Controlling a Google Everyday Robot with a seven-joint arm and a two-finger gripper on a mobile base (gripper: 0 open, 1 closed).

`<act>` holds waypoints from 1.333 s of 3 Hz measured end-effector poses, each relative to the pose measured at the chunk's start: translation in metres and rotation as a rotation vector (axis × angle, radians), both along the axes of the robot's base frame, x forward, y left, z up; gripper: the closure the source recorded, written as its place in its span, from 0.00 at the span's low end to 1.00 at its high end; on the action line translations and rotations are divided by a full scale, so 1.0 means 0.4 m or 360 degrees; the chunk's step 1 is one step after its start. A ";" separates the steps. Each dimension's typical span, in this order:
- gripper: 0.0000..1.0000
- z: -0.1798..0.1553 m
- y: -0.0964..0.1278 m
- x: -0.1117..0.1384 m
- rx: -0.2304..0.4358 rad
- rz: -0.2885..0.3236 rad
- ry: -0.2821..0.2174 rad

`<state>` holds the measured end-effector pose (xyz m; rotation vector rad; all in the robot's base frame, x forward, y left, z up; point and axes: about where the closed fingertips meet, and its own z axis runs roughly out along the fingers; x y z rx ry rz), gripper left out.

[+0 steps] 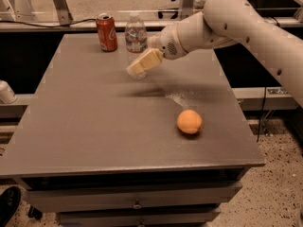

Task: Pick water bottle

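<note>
Water bottle [136, 34] upright, just right of soda can [107, 32], long axis vertical. Gripper [136, 68] also right of can, low before bottle's lower body, reaching from right; open or closed, cannot tell.

Legible text: none.
Red soda can [107, 32], rear of table [94, 131]: white script marking on side, letters not readable.
Water bottle [136, 34], just right of can: white-and-red label band, print not readable.
Gripper [137, 67]: overlaps lower body of bottle, above table surface.
</note>
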<state>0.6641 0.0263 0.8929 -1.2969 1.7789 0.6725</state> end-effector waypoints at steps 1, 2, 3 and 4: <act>0.41 -0.006 0.034 0.006 0.0053 0.0000 0.0002; 0.64 -0.004 0.043 0.011 0.0057 -0.0006 -0.0007; 0.87 0.026 0.034 0.017 0.0059 -0.0026 -0.0046; 1.00 0.172 0.028 -0.004 0.0104 -0.0004 -0.0066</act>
